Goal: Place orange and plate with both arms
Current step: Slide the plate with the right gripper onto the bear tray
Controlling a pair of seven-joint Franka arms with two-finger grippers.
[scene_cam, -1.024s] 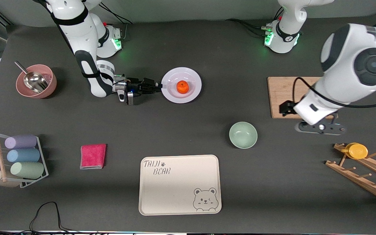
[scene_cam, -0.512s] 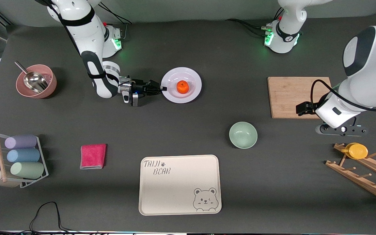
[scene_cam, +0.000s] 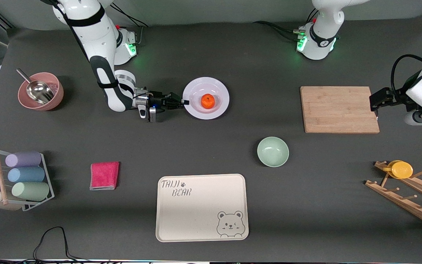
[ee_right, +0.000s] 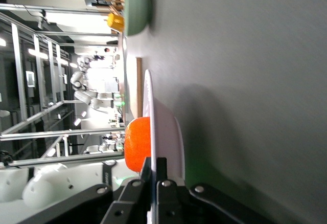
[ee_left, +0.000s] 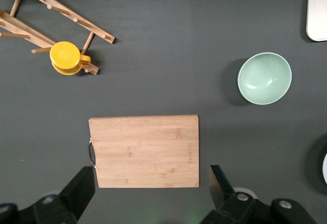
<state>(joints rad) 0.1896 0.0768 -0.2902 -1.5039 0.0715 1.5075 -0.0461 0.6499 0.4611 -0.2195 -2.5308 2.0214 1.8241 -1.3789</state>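
A small bright-orange orange (scene_cam: 207,101) sits in the middle of the glossy white plate (scene_cam: 221,91), which is held up off the bench. The right claw (scene_cam: 184,102) pinches the plate's rim. The left claw (scene_cam: 375,109) hangs wide open over the cutting board's (scene_cam: 339,109) end.

My workplace is a robotics laboratory. My two white arms (scene_cam: 101,55) are bolted to a dark grey table (scene_cam: 211,146), their bases lit green, cables (scene_cam: 53,238) trailing at seven o'clock. Metal framing (ee_right: 61,106) and ceiling lights appear past the table edge. Household props, a tray (scene_cam: 202,207) and cutting board (scene_cam: 339,109), lie staged.
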